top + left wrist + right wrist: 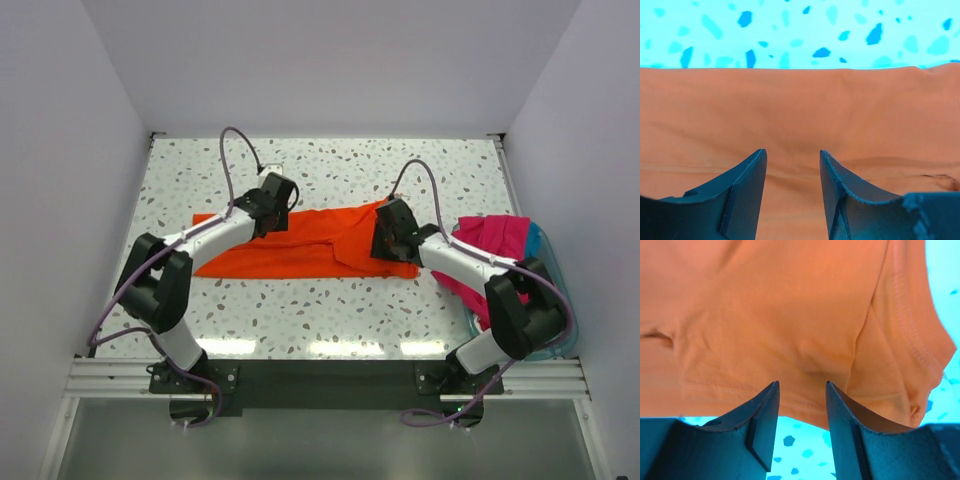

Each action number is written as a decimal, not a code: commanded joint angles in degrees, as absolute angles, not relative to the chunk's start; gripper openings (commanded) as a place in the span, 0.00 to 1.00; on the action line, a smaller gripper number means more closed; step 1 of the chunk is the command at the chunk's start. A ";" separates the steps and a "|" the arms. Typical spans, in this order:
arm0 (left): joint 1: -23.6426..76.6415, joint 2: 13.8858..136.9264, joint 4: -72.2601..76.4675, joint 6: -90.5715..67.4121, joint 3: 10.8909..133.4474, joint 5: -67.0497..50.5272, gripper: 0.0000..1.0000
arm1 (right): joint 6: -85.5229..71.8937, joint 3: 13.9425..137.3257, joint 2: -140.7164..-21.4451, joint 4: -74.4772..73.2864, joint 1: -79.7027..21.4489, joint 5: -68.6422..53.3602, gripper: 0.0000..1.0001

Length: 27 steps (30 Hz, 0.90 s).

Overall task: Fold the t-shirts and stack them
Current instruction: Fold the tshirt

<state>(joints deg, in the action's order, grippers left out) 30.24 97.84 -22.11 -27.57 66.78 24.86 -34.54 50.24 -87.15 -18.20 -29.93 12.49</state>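
The bright orange t-shirt (300, 245) lies folded into a long strip across the middle of the speckled table (330, 170). My left gripper (272, 205) is open and empty over the shirt's far left part; the left wrist view shows orange cloth (800, 115) between and beyond the fingers. My right gripper (388, 238) is open and empty over the shirt's right end; in the right wrist view the hemmed edge (805, 340) lies just past the fingertips. A magenta-pink t-shirt (495, 245) is heaped at the right, partly in the bin. No paler pink shirt can be made out.
A teal plastic bin (550, 290) stands at the table's right edge under the pink heap. White walls close in the left, back and right sides. A metal rail (320, 378) runs along the near edge by the arm bases.
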 commanded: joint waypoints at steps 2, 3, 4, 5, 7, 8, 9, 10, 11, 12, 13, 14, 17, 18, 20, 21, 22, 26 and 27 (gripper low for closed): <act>28.05 97.20 -28.03 -27.07 66.98 30.15 0.51 | -35.51 55.10 -86.22 -20.13 -28.39 16.43 0.47; 27.60 97.90 -28.47 -27.42 66.80 30.23 0.50 | -35.59 56.59 -87.79 -20.74 -28.04 16.61 0.47; 27.16 98.17 -28.48 -28.03 65.84 30.06 0.49 | -35.42 57.47 -88.76 -21.09 -27.78 16.61 0.47; 26.38 98.70 -28.48 -28.21 65.48 28.93 0.48 | -35.07 59.13 -89.81 -21.79 -26.99 16.26 0.47; 26.02 100.28 -28.48 -28.91 64.34 28.30 0.44 | -34.81 60.29 -93.07 -21.88 -25.76 15.47 0.47; 26.02 101.33 -28.48 -29.00 63.99 27.34 0.42 | -34.46 61.42 -94.12 -21.54 -24.62 14.16 0.47; 26.02 101.69 -28.39 -29.70 63.20 26.90 0.38 | -34.19 62.04 -96.13 -21.62 -23.91 13.63 0.47; 26.02 101.95 -28.04 -30.14 62.67 25.59 0.35 | -33.67 62.75 -97.37 -21.62 -23.47 13.19 0.47; 26.02 102.13 -27.60 -30.49 62.06 24.53 0.33 | -33.31 64.49 -98.51 -22.06 -22.42 12.92 0.47; 26.02 102.13 -26.81 -31.19 60.83 23.74 0.30 | -33.14 65.38 -100.96 -22.32 -21.89 12.92 0.47; 26.10 101.95 -26.46 -31.55 60.12 23.12 0.29 | -32.70 66.09 -102.20 -22.24 -21.36 12.57 0.47; 26.10 101.61 -26.02 -31.81 59.51 21.90 0.27 | -32.35 68.01 -103.52 -22.32 -20.40 11.61 0.47; 26.10 100.47 -25.05 -32.43 56.96 20.48 0.24 | -30.94 72.76 -109.32 -23.64 -18.64 11.08 0.47; 26.10 100.02 -24.09 -32.78 55.39 19.96 0.24 | -30.50 74.34 -110.81 -23.90 -18.11 10.47 0.47; 26.10 98.27 -23.03 -33.39 53.80 17.94 0.24 | -29.36 80.31 -115.73 -25.56 -16.70 9.76 0.47; 26.10 97.83 -22.16 -34.27 52.66 17.41 0.24 | -28.83 82.86 -117.49 -26.45 -16.44 9.67 0.47; 26.19 97.47 -21.54 -34.80 52.12 15.66 0.23 | -27.61 88.97 -121.69 -27.50 -16.17 9.49 0.47; 28.12 95.28 -18.20 -39.10 49.05 11.08 0.24 | -23.04 108.33 -133.72 -32.86 -16.17 7.57 0.48; 29.00 95.19 -16.45 -41.72 48.78 10.20 0.24 | -22.07 112.81 -136.29 -33.83 -16.17 6.78 0.50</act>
